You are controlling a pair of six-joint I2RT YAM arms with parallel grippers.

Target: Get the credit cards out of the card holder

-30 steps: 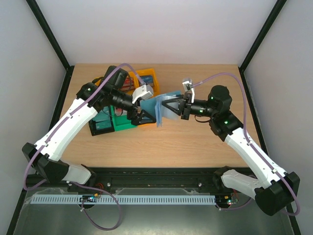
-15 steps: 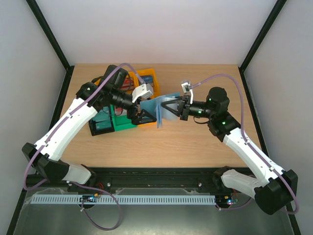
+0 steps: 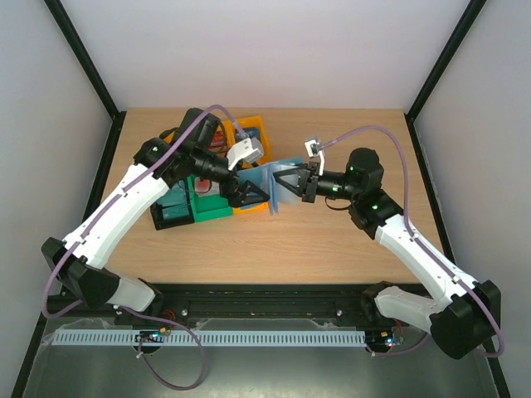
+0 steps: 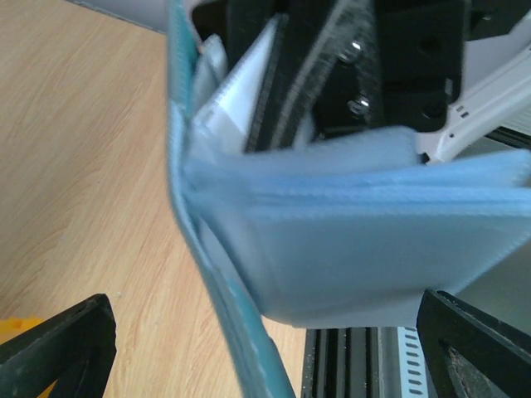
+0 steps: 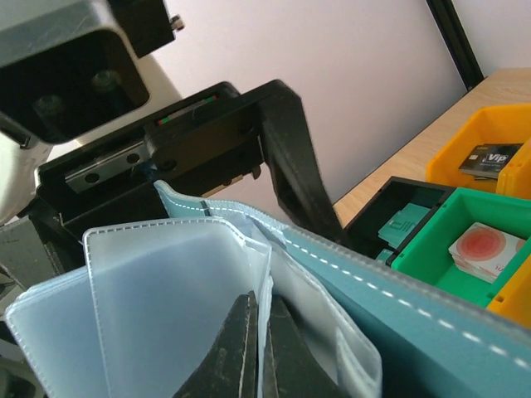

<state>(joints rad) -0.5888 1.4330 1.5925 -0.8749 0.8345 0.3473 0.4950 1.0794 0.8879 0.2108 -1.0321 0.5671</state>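
The teal card holder (image 3: pixel 268 181) is held upright and open above the table between my two grippers. In the left wrist view its teal cover (image 4: pixel 178 141) runs down the middle with the pale sleeves (image 4: pixel 373 232) fanned to the right. My left gripper (image 3: pixel 251 192) is open, its fingers wide apart on either side of the holder. My right gripper (image 5: pixel 259 319) is shut on one pale sleeve (image 5: pixel 166 298) inside the holder. Various things lie in the bins: a dark card (image 5: pixel 489 157), a white-and-red stack (image 5: pixel 485 249) and some teal pieces (image 5: pixel 402 225). I cannot tell whether a card is in the sleeves.
An orange bin (image 3: pixel 253 128), a green bin (image 3: pixel 211 211) and a black bin (image 3: pixel 166 217) stand close together under and behind my left arm. Bare wood lies in front of the holder and on the right half of the table.
My left wrist has shifted slightly forward and to the right, and my right arm has edged left. The holder stays between the two grippers.
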